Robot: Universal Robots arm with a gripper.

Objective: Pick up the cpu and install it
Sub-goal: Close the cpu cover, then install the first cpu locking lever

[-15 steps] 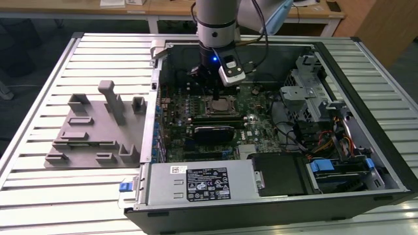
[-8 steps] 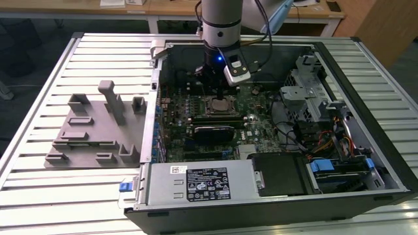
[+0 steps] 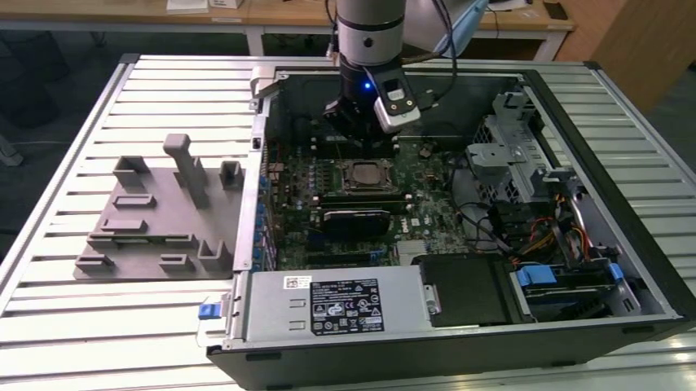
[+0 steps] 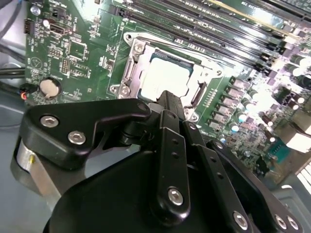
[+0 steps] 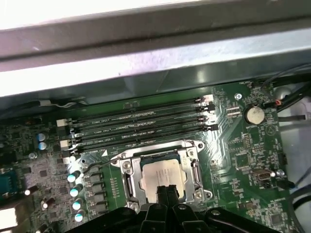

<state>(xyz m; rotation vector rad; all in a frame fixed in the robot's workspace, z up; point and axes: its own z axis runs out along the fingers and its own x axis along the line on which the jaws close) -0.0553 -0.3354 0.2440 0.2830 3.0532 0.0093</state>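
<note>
My end effector [image 3: 363,145] hangs inside the open computer case [image 3: 435,362], which lies on its side on a slatted metal surface [image 3: 65,326]. I am low over the motherboard [image 3: 425,220], directly above the socket frame [image 5: 129,184]. My fingers [image 5: 161,193] are pressed together with only a hairline between them, and they pinch nothing.

The cpu [image 5: 158,174] lies flat inside the socket frame, silver top facing up, square with the frame around it. In both wrist views my fingertips sit over the near edge of the cpu [image 4: 165,77]; I cannot tell whether they touch it or float just above.

The memory slots [image 5: 141,124] run in parallel rows just beyond the socket, and a coin battery [image 5: 253,114] sits well apart near the board's corner. In the exterior view, a grey tray [image 3: 152,220] with upright blocks rests on the surface at the exterior view's left, beside the case, and the power supply [image 3: 326,301] fills the near corner of the case.
</note>
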